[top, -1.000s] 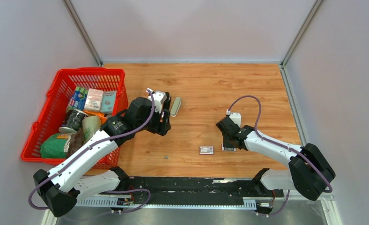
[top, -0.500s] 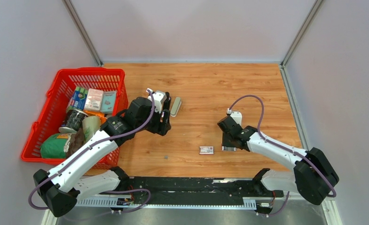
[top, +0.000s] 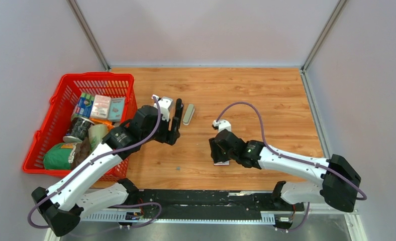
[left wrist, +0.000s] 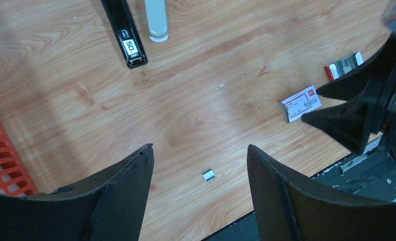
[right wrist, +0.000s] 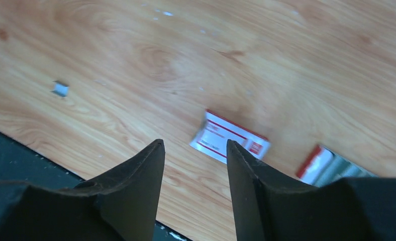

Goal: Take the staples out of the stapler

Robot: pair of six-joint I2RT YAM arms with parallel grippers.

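Left gripper point(left wrist: 200, 150): fingers spread wide, empty, above table point(top: 266, 90).
Right gripper point(right wrist: 195, 145): fingers parted, empty, over white printed box point(right wrist: 229, 136).
Stapler point(left wrist: 125, 35): black bar marked 50, lying flat, just beside pale grey bar point(left wrist: 157, 20); possibly its other half, view unclear.
Staples point(left wrist: 208, 174): small silvery clump loose on table near front edge, well apart from Stapler.
Progress: judged mostly done, some staples out. Left to do: check magazine for more; interior not visible.

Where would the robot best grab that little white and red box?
Across its two long edges, coming straight down. The white and red box lies flat on the table with bare wood along both long sides, so the open right gripper could probably straddle it.
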